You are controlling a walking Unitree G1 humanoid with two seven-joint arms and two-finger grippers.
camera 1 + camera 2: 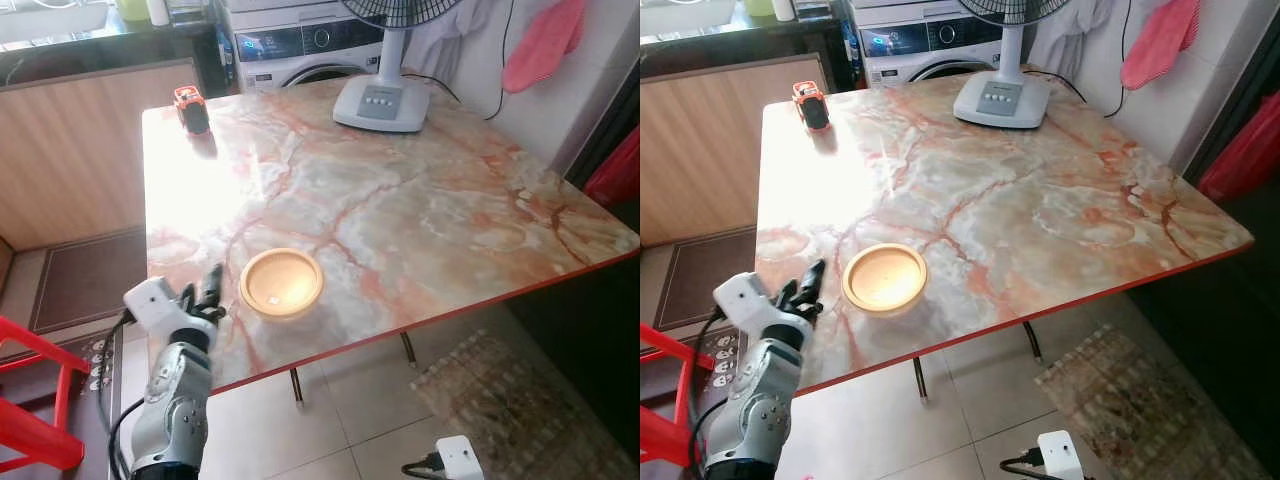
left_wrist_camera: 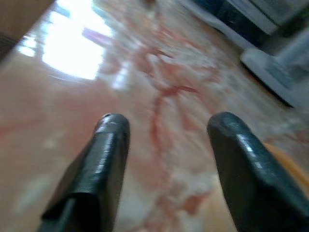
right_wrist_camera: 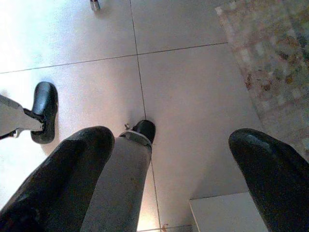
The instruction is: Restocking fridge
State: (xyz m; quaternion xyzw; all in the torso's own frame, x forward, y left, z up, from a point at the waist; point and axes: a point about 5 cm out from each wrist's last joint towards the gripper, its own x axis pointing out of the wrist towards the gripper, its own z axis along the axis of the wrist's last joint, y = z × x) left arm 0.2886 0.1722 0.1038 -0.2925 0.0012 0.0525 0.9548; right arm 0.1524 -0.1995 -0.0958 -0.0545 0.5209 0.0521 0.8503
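Left gripper (image 1: 203,290) parted beside the bowl (image 1: 281,283) on the table (image 1: 420,210).

Eye views: bowl sits near the table's front edge, gripper just to its left, holding nothing. Left wrist view: fingers (image 2: 104,159) spread, bowl rim beyond one tip; swing toward it, straddle the rim, then close. Right wrist view: right gripper (image 3: 174,164) hangs open over the floor (image 3: 193,82).

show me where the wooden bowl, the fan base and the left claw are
wooden bowl (image 1: 281,281), left eye view, inside bottom
fan base (image 1: 381,102), left eye view, control panel
left claw (image 2: 166,126), left wrist view, gap midway between fingertips
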